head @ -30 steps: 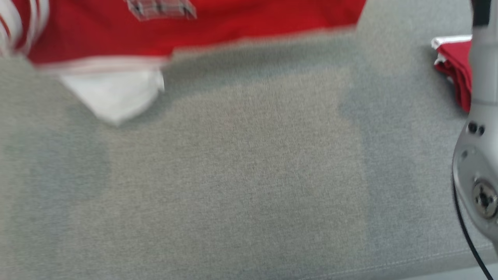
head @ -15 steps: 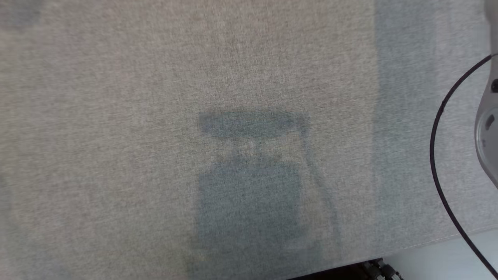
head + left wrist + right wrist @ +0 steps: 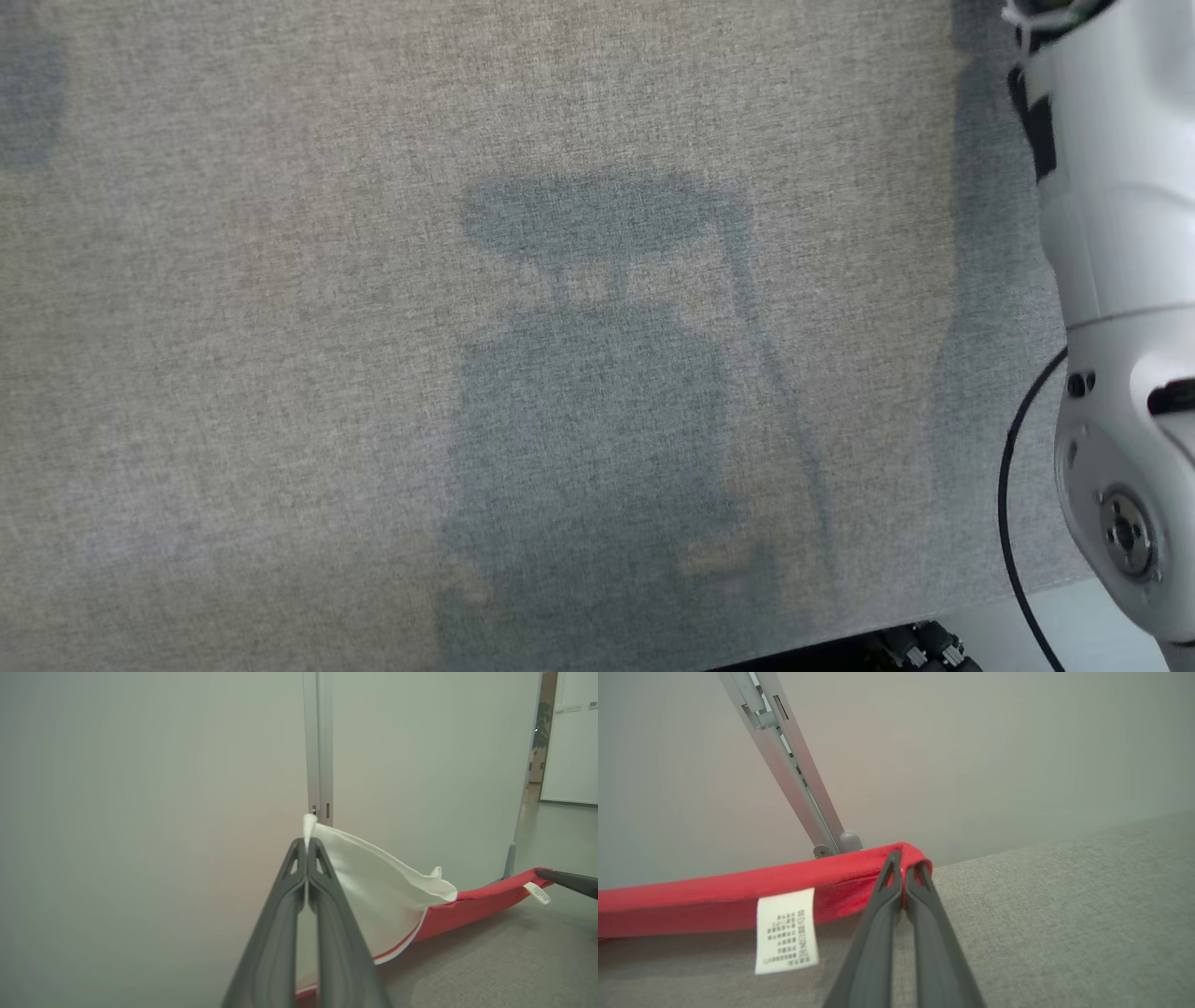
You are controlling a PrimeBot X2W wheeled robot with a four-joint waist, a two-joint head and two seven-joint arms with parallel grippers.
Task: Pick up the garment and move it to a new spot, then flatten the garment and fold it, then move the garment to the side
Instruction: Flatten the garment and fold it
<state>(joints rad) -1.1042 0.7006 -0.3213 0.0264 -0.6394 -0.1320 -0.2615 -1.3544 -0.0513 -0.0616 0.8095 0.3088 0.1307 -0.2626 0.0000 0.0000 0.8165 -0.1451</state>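
Note:
The garment (image 3: 472, 903) is red with a white part (image 3: 373, 882), stretched just above the grey cloth surface. My left gripper (image 3: 308, 842) is shut on the white corner of the garment in the left wrist view. At the far right of that view the dark fingers (image 3: 567, 882) of my other gripper hold the red edge near a white label (image 3: 537, 892). In the right wrist view my right gripper (image 3: 903, 868) is shut on the red garment (image 3: 738, 896), with its printed white label (image 3: 787, 931) hanging below. My pale right forearm (image 3: 1111, 280) shows in the head view.
A grey fabric-covered table (image 3: 280, 373) carries the shadow of my body at its middle. Its near edge (image 3: 980, 611) runs at the lower right. Behind the table stand pale panels joined by a metal post (image 3: 318, 742). A black cable (image 3: 1008, 485) loops beside the forearm.
My grippers have moved down: the red garment has left the head view and bare grey table with my shadow has come in. The right forearm now sits larger at the right edge.

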